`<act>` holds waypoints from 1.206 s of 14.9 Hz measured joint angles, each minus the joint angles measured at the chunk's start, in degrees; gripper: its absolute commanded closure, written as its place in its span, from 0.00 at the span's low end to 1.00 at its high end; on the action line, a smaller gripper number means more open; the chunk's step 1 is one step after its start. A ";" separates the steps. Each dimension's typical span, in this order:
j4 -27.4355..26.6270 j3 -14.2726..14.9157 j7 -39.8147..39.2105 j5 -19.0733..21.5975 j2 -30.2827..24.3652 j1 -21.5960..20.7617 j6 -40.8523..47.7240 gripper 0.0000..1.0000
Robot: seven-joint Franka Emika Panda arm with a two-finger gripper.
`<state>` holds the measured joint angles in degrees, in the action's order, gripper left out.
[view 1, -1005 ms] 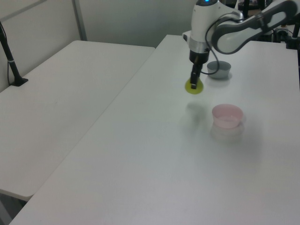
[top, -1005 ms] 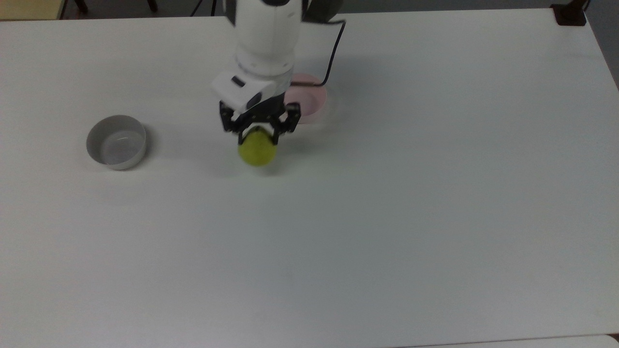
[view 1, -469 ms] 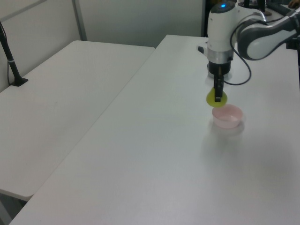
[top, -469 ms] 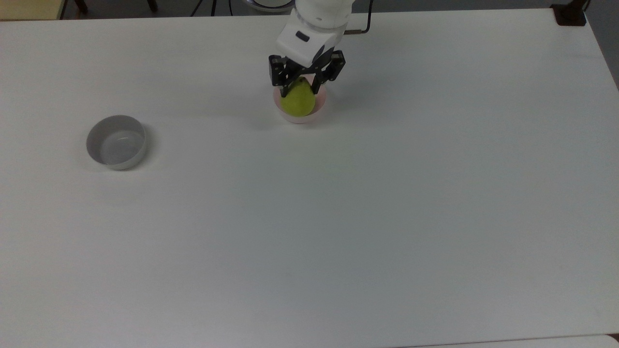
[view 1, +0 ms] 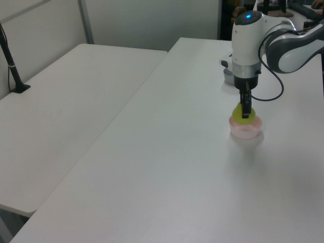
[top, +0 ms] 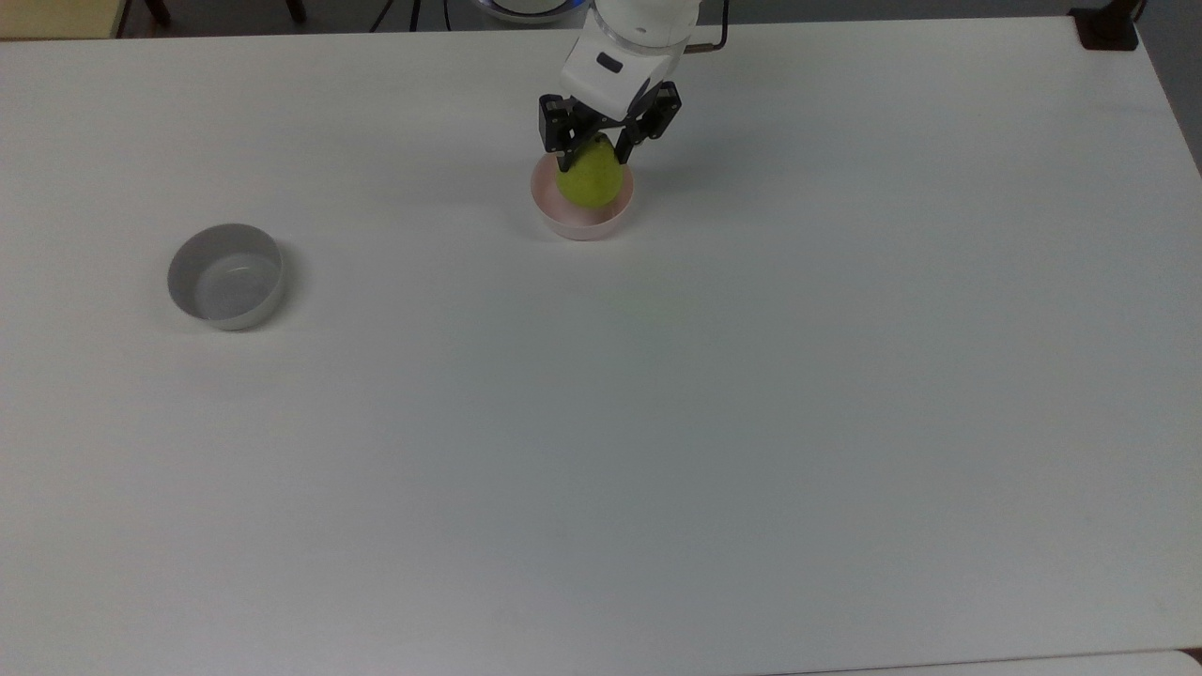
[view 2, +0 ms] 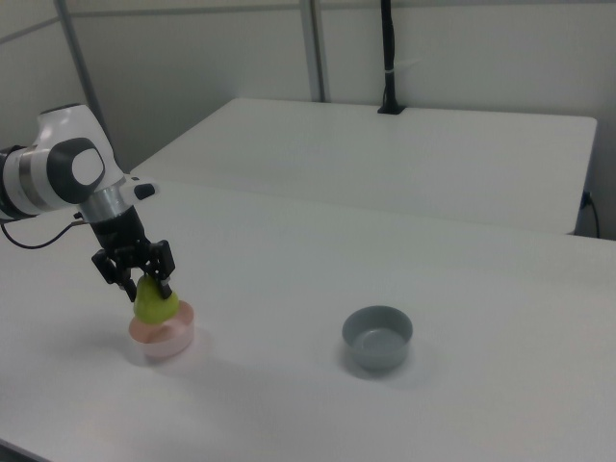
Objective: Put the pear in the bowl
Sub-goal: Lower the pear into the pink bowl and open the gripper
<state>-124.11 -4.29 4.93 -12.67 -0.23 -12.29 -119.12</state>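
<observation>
Yellow-green pear (top: 590, 178), pinched by the claw (top: 595, 155), hangs just over the bowl (top: 575, 219).

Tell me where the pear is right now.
In the top view's upper middle, the pear hangs just over the pink bowl with the gripper shut on its top.

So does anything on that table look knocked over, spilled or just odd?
Nothing stands out. The pear is held upright just over the pink bowl with the gripper on its top; the grey bowl stands upright, apart.
</observation>
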 measured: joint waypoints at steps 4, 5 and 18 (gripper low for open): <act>-0.88 0.00 0.00 0.00 0.35 0.00 0.00 0.60; -0.96 0.00 0.00 0.00 0.46 0.00 0.00 0.59; -0.73 0.26 0.00 0.00 2.94 0.15 -1.17 0.00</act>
<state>-124.83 -4.03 4.93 -12.67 2.72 -12.14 -120.29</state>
